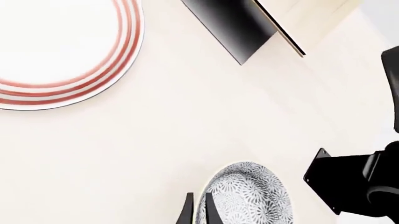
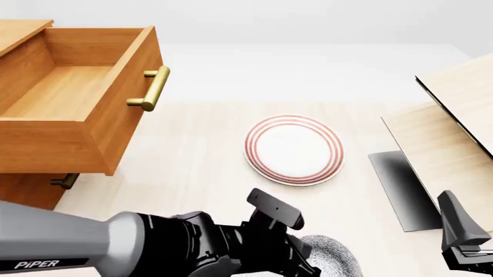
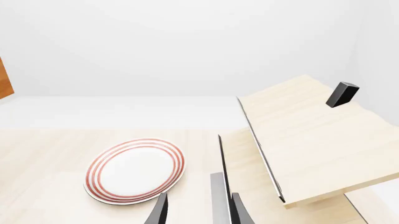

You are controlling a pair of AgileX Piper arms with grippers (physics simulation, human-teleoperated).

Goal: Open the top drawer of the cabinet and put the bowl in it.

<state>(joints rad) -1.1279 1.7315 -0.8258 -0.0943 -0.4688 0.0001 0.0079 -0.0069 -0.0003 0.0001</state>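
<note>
Closest to the front camera, the left arm filled the lower left of the frame, its dark wrist bent down over the bowl [image 2: 333, 257], of which only a speckled arc showed at the bottom edge. The left gripper itself was hidden there by the wrist. In the upper left, the top drawer [image 2: 73, 95] stood pulled well out of the cabinet [image 2: 27, 190], its inside bare, so the opening looked done and the bowl not yet moved. The red-ringed plate [image 2: 294, 149] lay mid-frame on the tabletop [image 2: 193, 156], well apart from the bowl, and the right gripper [image 2: 462, 242] waited at the lower right beside the pale wood structure [image 2: 454, 115]. In the left wrist view, the left gripper [image 1: 198, 212] had its fingers [image 1: 186, 212] set narrowly astride the bowl's near rim at the bottom edge; whether they were pressing on it could not be told. A thin-rim hold like that might slip or tip the bowl on lifting, and a low carry could knock it against the drawer front or handle [image 2: 151, 89]. In the right wrist view, the right gripper [image 3: 196, 210] pointed level over the tabletop with its fingers parted and holding nothing, the plate to the lower left.
</note>
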